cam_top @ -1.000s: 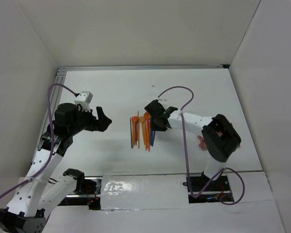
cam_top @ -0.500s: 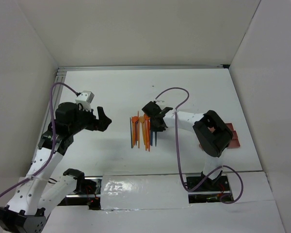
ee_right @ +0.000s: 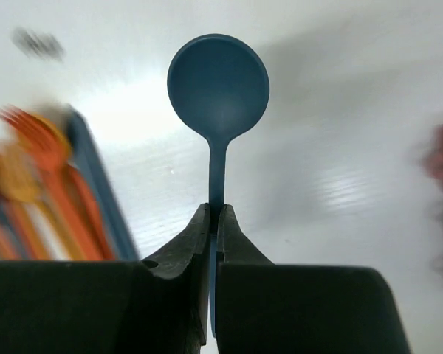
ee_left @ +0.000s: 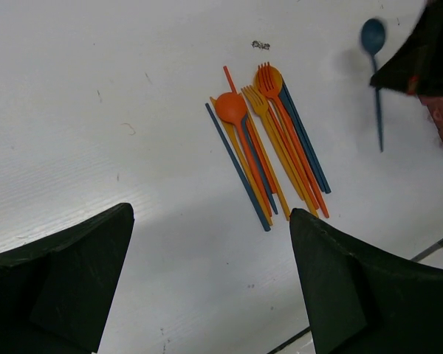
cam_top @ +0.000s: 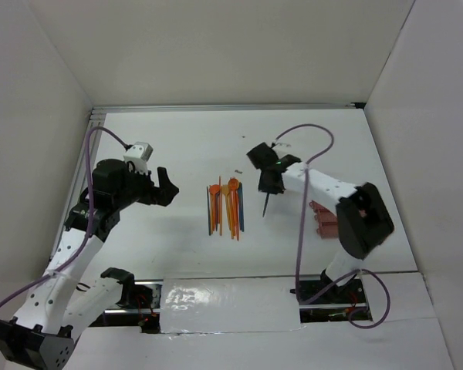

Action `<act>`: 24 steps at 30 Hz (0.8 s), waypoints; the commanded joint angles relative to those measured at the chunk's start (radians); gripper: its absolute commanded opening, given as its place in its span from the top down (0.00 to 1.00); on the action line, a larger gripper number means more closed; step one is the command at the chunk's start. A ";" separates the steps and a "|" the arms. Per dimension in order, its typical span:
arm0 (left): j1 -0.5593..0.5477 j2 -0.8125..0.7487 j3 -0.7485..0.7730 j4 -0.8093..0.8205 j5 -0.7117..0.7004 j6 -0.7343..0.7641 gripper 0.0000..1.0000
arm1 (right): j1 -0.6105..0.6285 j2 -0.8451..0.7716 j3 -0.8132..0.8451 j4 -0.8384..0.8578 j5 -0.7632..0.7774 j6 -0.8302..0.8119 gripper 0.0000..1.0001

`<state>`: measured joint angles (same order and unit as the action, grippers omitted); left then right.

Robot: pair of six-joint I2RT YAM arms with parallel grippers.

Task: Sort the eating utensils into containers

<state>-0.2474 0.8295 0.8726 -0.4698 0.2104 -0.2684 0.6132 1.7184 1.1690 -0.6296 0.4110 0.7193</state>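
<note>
White bench point(cam_top: 177, 139) viewed from above, boxed in by white walls point(cam_top: 216, 54).

Left of the utensil pile point(cam_top: 226, 208) and well apart from it: black-and-white left arm point(cam_top: 77, 239), with left gripper point(cam_top: 167, 189) turned toward the pile, jaws spread wide and holding nothing.

Right of the pile: right arm point(cam_top: 355, 220), bent back toward the pile, with right gripper point(cam_top: 268, 185) near the pile's far right corner. Jaws pinched closed on the handle of a blue spoon point(ee_right: 218, 81), just below its round bowl.

Farther right of the pile, partly hidden behind the right arm: reddish-brown tray point(cam_top: 322, 223). Contents not discernible.

The pile itself, near mid-bench: orange spoons, orange forks and thin orange and blue sticks, laid side by side and touching, heads toward the far wall, handles toward the near edge.

Blue spoon apart from the pile, to its right, with the long handle trailing out behind the fingertips.

Just beyond the pile's far end: small dark speck point(ee_left: 261, 46) on the bench.
</note>
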 commanded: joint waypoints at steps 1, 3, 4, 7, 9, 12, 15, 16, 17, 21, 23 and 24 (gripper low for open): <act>-0.004 0.002 0.029 0.078 0.009 0.006 0.00 | -0.084 -0.264 0.104 -0.099 0.118 0.060 1.00; -0.001 0.010 0.025 0.094 0.029 0.003 0.00 | -0.142 -0.357 0.104 -0.175 0.167 0.188 1.00; 0.000 0.014 0.023 0.108 0.038 -0.003 0.00 | -0.214 -0.385 0.104 -0.200 0.205 0.329 1.00; 0.000 0.037 0.020 0.129 0.041 -0.014 0.00 | -0.324 -0.440 0.038 -0.235 0.203 0.461 1.00; 0.000 0.057 0.023 0.138 0.041 -0.015 0.00 | -0.446 -0.448 -0.012 -0.246 0.175 0.497 1.00; -0.001 0.071 0.026 0.146 0.038 -0.014 0.00 | -0.593 -0.422 -0.061 -0.234 0.094 0.523 1.00; 0.000 0.068 0.019 0.163 0.034 -0.011 0.00 | -0.682 -0.381 -0.084 -0.220 0.052 0.508 1.00; 0.000 0.065 0.016 0.171 0.035 -0.008 0.00 | -0.694 -0.369 -0.095 -0.207 0.052 0.500 1.00; 0.000 0.062 0.008 0.178 0.029 -0.008 0.00 | -0.701 -0.364 -0.095 -0.187 0.052 0.496 1.00; -0.001 0.068 -0.007 0.211 0.011 -0.003 0.00 | -0.725 -0.327 -0.130 -0.125 0.052 0.479 1.00; -0.004 0.079 -0.007 0.220 -0.002 0.001 0.00 | -0.745 -0.310 -0.140 -0.125 0.052 0.499 1.00; -0.001 0.079 -0.001 0.223 -0.006 0.001 0.00 | -0.750 -0.293 -0.149 -0.125 0.052 0.503 1.00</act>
<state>-0.2474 0.9020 0.8673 -0.3202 0.2203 -0.2680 -0.1143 1.3968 1.0386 -0.7864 0.4545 1.1908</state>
